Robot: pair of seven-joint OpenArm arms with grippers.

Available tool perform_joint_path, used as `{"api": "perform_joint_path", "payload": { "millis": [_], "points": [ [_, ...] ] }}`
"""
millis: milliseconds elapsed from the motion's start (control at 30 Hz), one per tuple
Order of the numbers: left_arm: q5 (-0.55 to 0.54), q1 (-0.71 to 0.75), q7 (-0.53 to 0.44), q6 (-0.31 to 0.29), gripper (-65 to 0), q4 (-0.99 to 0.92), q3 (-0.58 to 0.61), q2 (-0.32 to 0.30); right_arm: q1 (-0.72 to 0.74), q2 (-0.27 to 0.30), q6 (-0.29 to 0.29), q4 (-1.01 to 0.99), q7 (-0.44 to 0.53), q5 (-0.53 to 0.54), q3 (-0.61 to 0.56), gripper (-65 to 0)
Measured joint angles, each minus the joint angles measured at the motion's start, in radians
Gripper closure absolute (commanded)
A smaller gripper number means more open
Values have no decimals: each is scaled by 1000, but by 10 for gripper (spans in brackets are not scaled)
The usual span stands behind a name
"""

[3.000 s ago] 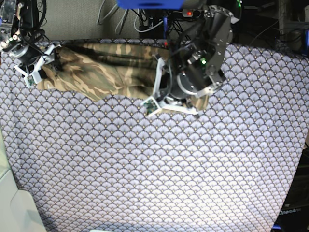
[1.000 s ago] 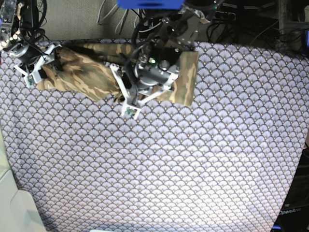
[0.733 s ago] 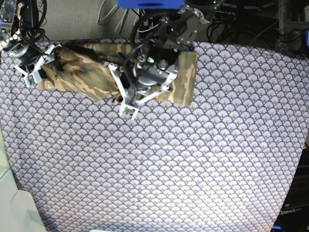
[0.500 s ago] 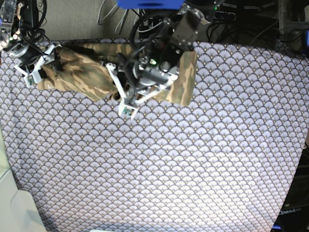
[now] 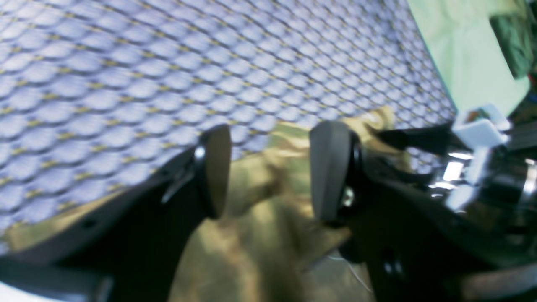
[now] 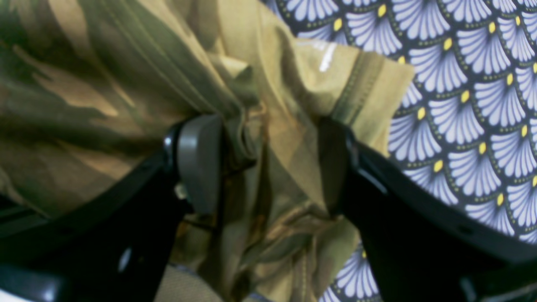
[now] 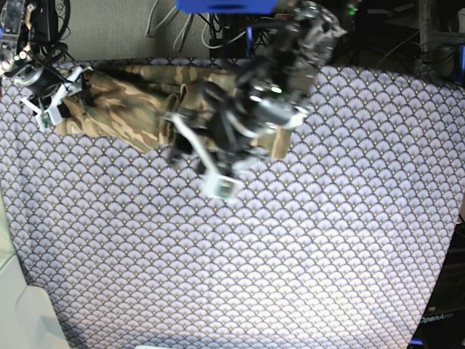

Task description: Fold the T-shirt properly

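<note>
One crumpled camouflage T-shirt; ridged hem; scalloped purple tablecloth beneath.

Your left gripper hangs with its jaws spread, nothing between the pads, the arm reaching in from the far side toward the middle. Your right gripper sits at the far left corner, jaws wide around a bunched fold of the T-shirt.

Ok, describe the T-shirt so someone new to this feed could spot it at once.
Look at the purple scallop-patterned tablecloth covering the table, then along its far edge. The T-shirt lies bunched there between the two arms: the only camouflage cloth, streaked tan, olive and brown.
</note>
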Motion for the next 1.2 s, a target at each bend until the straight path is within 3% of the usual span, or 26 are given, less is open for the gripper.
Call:
{"api": "perform_joint_path", "payload": {
  "millis": [133, 300, 567, 833, 1000, 1200],
  "points": [
    [-82, 49, -4, 0, -301, -38, -117, -66, 0, 0, 0, 0, -3, 0, 1, -366],
    [-139, 50, -7, -7, -301, -125, -141, -128, 1, -5, 5, 3, -11, 1, 41, -366],
    [-137, 13, -18, -6, -302, -328, -141, -119, -3, -8, 3, 95, -48, -29, 150, -368],
    [-154, 11, -83, -16, -302, -349, -142, -126, 0, -8, 3, 195, -198, -27, 233, -369],
    [-140, 23, -68, -1, -302, -252, -142, -125, 19, -8, 4, 201, -337, 93, 231, -369],
    [-273, 15, -75, 3, -302, -130, -147, -134, 99, -8, 3, 201, -537, 190, 232, -405]
  ]
}}
